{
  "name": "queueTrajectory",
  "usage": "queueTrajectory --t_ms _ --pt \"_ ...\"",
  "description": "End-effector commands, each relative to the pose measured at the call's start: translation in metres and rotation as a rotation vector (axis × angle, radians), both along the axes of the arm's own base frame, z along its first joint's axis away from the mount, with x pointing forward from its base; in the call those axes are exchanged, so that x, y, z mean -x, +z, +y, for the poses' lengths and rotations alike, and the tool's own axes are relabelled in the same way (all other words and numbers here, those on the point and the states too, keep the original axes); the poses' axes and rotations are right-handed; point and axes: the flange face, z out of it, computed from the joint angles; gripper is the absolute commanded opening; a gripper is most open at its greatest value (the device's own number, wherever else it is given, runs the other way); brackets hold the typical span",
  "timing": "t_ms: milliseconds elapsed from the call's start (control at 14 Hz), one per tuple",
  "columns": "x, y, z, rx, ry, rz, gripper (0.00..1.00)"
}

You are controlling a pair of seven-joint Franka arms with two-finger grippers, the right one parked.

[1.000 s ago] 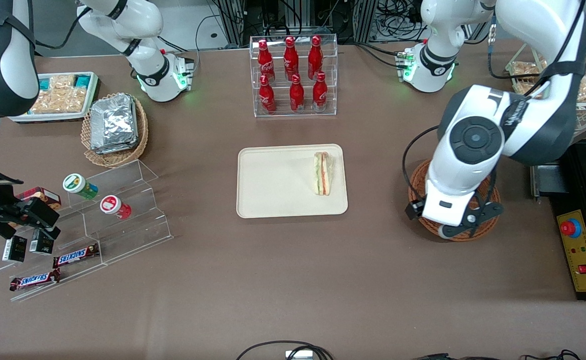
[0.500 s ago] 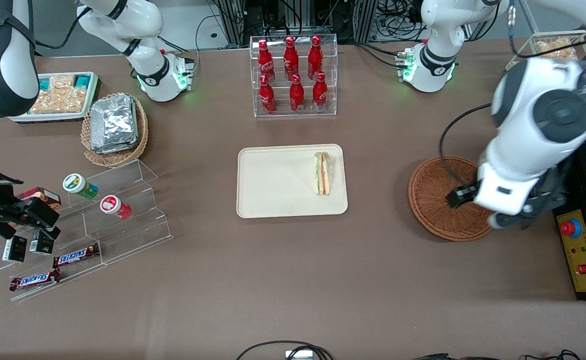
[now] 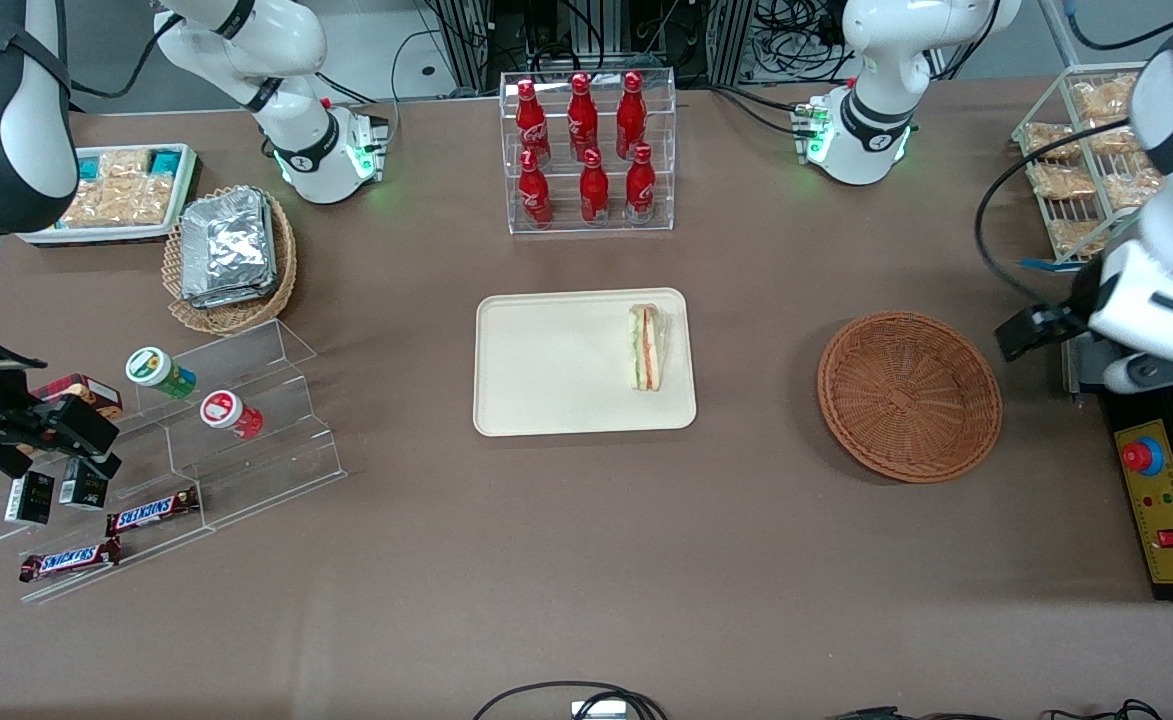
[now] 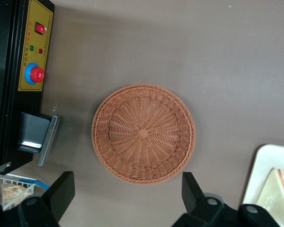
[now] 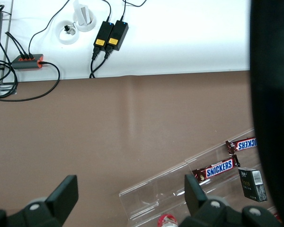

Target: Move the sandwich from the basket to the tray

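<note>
The sandwich (image 3: 646, 347) lies on the cream tray (image 3: 546, 365), by the tray's short edge nearest the working arm's end; it also shows in the left wrist view (image 4: 279, 187) with the tray's corner (image 4: 260, 163). The reddish-brown wicker basket (image 3: 909, 395) is empty, as the left wrist view (image 4: 143, 133) confirms. My left gripper (image 3: 1146, 372) hangs above the table edge beside the basket, toward the working arm's end, apart from it. In the wrist view the gripper (image 4: 128, 189) is open wide and holds nothing.
A black and yellow control box with a red button (image 3: 1159, 500) lies under the gripper. A wire rack of snack packets (image 3: 1086, 165) stands farther back. A clear rack of red bottles (image 3: 589, 150) stands farther from the camera than the tray. A tan basket of foil packets (image 3: 231, 255) and acrylic steps (image 3: 236, 440) lie toward the parked arm's end.
My left arm has swung off the basket toward the working arm's end of the table, uncovering the whole empty basket. The sandwich and tray have not moved.
</note>
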Motion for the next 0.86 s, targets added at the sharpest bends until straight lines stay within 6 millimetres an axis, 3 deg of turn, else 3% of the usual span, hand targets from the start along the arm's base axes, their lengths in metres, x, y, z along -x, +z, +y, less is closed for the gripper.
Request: queueTrajectory --t_ms 0,286,571,786 --pt "0.02 0.018 0.023 0.071 -0.07 0.02 1.0" --pt "0.035 0.039 0.026 0.087 -0.219 0.04 1.0" --pt "0.037 0.042 0.007 0.068 -0.266 0.046 1.0" --pt "0.037 0.04 0.006 0.067 -0.268 0.05 1.0"
